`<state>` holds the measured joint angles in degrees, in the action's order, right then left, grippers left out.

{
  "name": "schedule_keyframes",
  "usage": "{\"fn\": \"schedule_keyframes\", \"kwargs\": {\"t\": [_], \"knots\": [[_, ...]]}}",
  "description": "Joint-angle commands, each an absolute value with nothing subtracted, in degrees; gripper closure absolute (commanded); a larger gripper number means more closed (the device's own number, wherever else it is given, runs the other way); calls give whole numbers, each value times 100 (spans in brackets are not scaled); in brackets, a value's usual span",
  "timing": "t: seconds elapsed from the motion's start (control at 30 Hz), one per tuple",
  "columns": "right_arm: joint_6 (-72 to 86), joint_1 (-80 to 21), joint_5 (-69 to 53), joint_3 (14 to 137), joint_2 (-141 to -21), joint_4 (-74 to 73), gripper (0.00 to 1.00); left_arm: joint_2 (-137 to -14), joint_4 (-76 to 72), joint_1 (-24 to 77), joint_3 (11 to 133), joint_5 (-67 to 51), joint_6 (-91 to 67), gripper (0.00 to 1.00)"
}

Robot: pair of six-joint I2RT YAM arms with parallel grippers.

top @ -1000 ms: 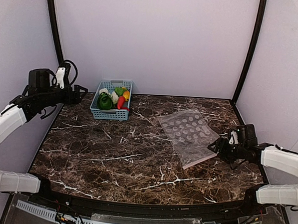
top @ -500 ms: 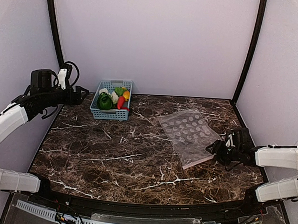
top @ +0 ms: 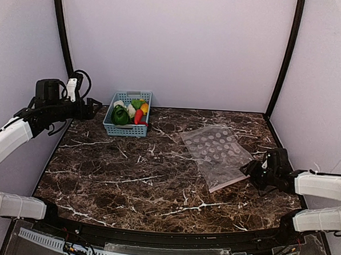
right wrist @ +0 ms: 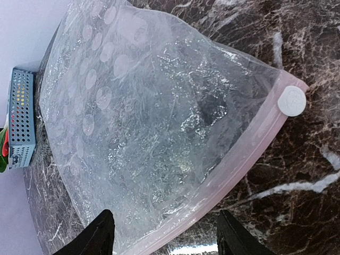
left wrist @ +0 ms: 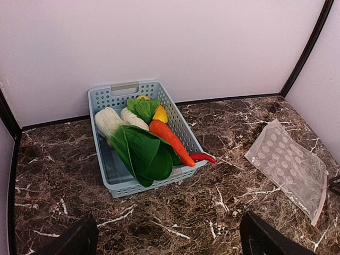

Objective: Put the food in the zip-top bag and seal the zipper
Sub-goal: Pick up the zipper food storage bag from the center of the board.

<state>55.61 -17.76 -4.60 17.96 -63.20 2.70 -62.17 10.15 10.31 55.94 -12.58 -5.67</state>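
Zip-top bag (top: 215, 155) lies flat at centre-right of the top view, with the food (left wrist: 149, 149) in the basket (left wrist: 106, 175) at upper left. My right claw (top: 252, 168) has crept up to the zipper (right wrist: 239, 170) (jaws narrowing, still apart, gripping nothing) — opening the bag looks next — while my left claw (top: 93, 107) gapes empty.

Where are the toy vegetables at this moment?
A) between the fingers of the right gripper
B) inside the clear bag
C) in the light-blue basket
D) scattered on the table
C: the toy vegetables lie together in the light-blue basket, well apart from the clear bag.
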Motion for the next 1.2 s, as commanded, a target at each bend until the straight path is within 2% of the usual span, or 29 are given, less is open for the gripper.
{"fn": "schedule_keyframes", "kwargs": {"t": [0.0, 0.53, 0.7, 1.03, 1.17], "knots": [[5694, -1819, -65, 1629, -5999, 79, 36, -6223, 1070, 1056, 5632, -1332, -616, 7], [5797, -1817, -565, 1669, -6817, 917, 45, -6196, 1081, 1055, 5639, -1351, -639, 7], [5842, -1819, -556, 1661, -6938, 1063, 52, -6196, 1084, 1062, 5635, -1370, -641, 7], [5933, -1815, -462, 1666, -7190, 1268, 72, -6204, 1098, 1059, 5643, -1324, -621, 7], [5937, -1819, -412, 1702, -7312, 1340, 85, -6220, 1099, 1063, 5643, -1328, -619, 7]]}}
